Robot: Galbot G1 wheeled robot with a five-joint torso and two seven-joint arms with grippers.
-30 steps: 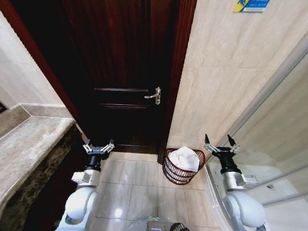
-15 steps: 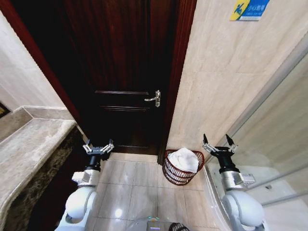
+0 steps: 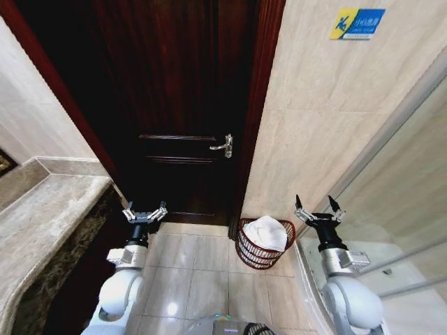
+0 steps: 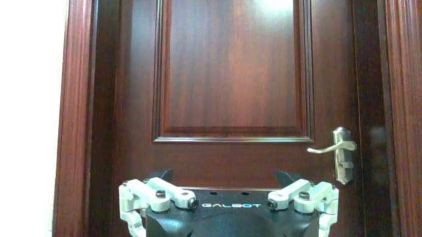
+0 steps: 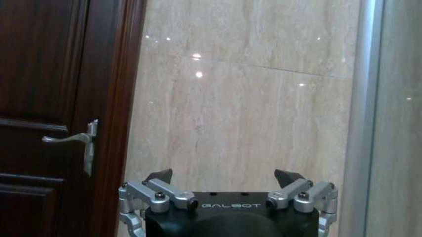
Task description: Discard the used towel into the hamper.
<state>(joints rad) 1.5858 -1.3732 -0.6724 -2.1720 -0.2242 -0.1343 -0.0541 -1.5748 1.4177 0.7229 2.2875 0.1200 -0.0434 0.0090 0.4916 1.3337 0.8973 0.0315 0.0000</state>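
We stand on a glossy beige tiled floor (image 3: 202,272) in a small bathroom, facing a dark wooden door (image 3: 181,105) with a silver lever handle (image 3: 223,146). A marble-look tiled wall (image 3: 321,118) rises on our right, carrying a blue and yellow sign (image 3: 357,23) up high, and a stone countertop (image 3: 42,216) runs along our left. Our left gripper (image 3: 144,211) is raised low before the door, fingers spread apart and holding nothing. Our right gripper (image 3: 319,207) is raised near the tiled wall, likewise spread wide and empty. Between them, closer to the right gripper, the hamper (image 3: 262,250) sits on the floor beside the door frame, against the wall. A white towel (image 3: 266,233) lies bunched inside it, mounding above the rim
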